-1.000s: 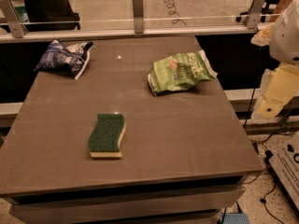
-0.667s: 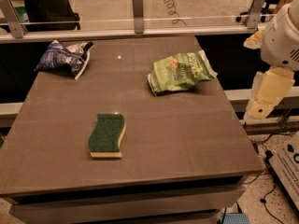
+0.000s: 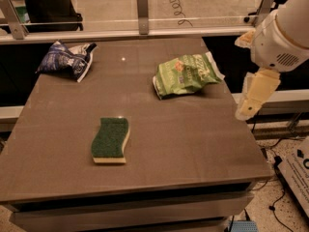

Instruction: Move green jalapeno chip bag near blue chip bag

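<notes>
Crosswise on the desk (image 3: 193, 144), upper right of centre, the green jalapeno chip bag (image 3: 186, 75) lies with its long axis left to right, one end pointing toward the upper right; its print is unreadable. The blue chip bag (image 3: 67, 59) lies well apart at upper left. The end effector (image 3: 253, 94) hangs beyond the desk's right edge; it is wide open.
</notes>
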